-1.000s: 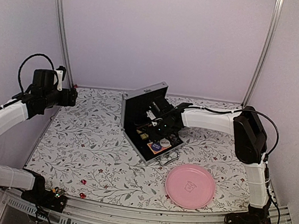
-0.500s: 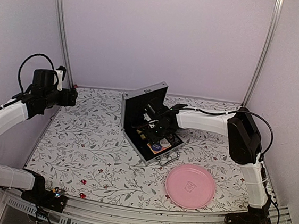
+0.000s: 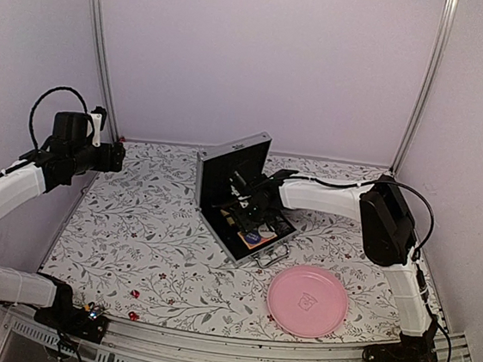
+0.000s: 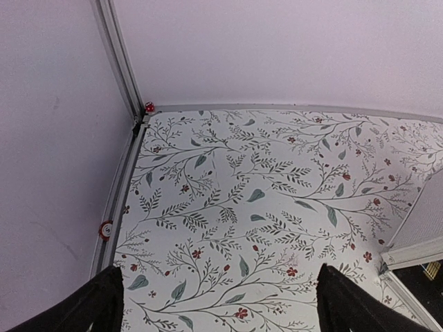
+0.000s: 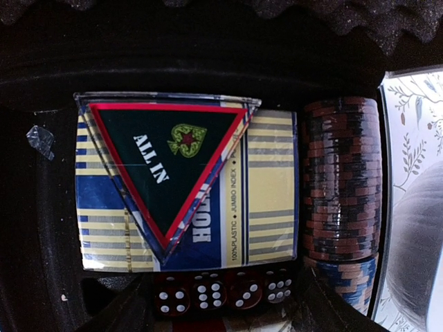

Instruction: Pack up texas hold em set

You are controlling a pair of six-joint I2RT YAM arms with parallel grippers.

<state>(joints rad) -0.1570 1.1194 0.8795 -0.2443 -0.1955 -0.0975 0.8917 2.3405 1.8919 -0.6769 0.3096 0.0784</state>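
Note:
The silver briefcase (image 3: 227,158) stands open at mid-table, its lid upright and its black tray toward me. My right gripper (image 3: 246,201) is inside the tray, open. In the right wrist view its fingertips (image 5: 118,319) flank a row of red dice (image 5: 221,294), and the gripper (image 5: 221,319) holds nothing. Above the dice lie a blue and yellow card deck (image 5: 270,200) with a triangular "ALL IN" marker (image 5: 166,159) on it. A stack of dark chips (image 5: 342,180) lies to the right. My left gripper (image 3: 114,157) is open and empty at the far left, raised over bare cloth (image 4: 228,311).
A pink plate (image 3: 307,300) lies at the front right. Two small red dice (image 3: 135,293) lie on the cloth near the front left edge. A round red knob (image 4: 149,107) sits in the far left corner by the frame post. The case's corner (image 4: 415,252) shows at the right of the left wrist view.
My right gripper has reached further left and deeper into the open case. The left arm has not moved.

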